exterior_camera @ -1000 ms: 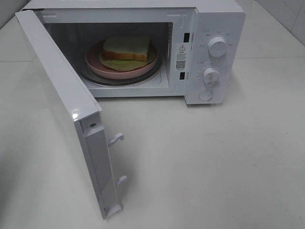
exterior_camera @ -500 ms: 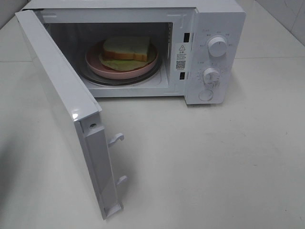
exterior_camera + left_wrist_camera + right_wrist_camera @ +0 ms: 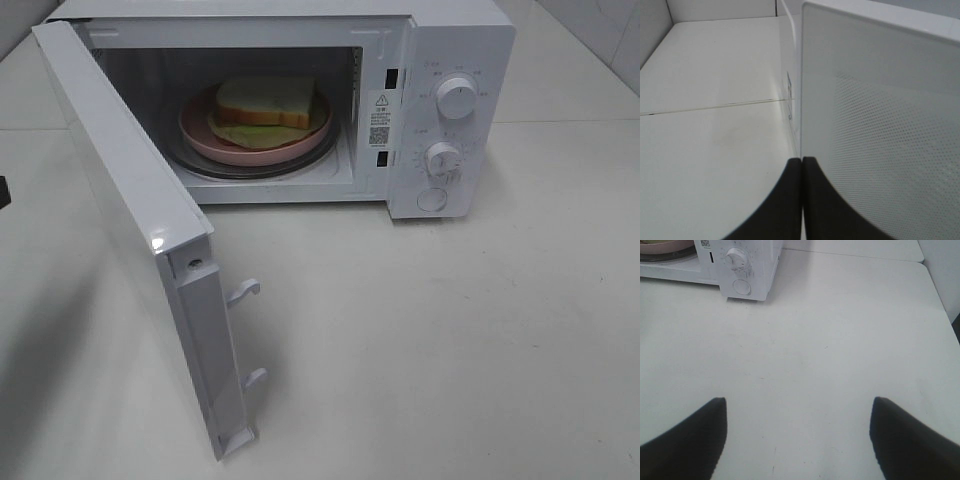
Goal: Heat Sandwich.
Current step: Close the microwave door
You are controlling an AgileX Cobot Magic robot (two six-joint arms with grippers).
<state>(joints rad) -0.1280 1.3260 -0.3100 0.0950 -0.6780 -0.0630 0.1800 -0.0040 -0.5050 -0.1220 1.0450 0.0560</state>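
A: Where is the sandwich?

B: Inside the microwave; it lies on the pink plate, which sits on the glass turntable; the bread is pale, with a green layer showing under the top slice.

A: And the door?

B: Swung wide open on its left hinge; its free edge points toward the camera, with two white latch hooks sticking out of it.

A: What about the left gripper?

B: Its two dark fingers are pressed flat together with nothing between them; it sits close to the outer, dotted face of the door; whether it touches the panel, I cannot tell.

A: The right gripper?

B: Spread wide and empty; only the bare white table shows between its tips; it hangs well apart from the microwave, facing the corner with the dials.
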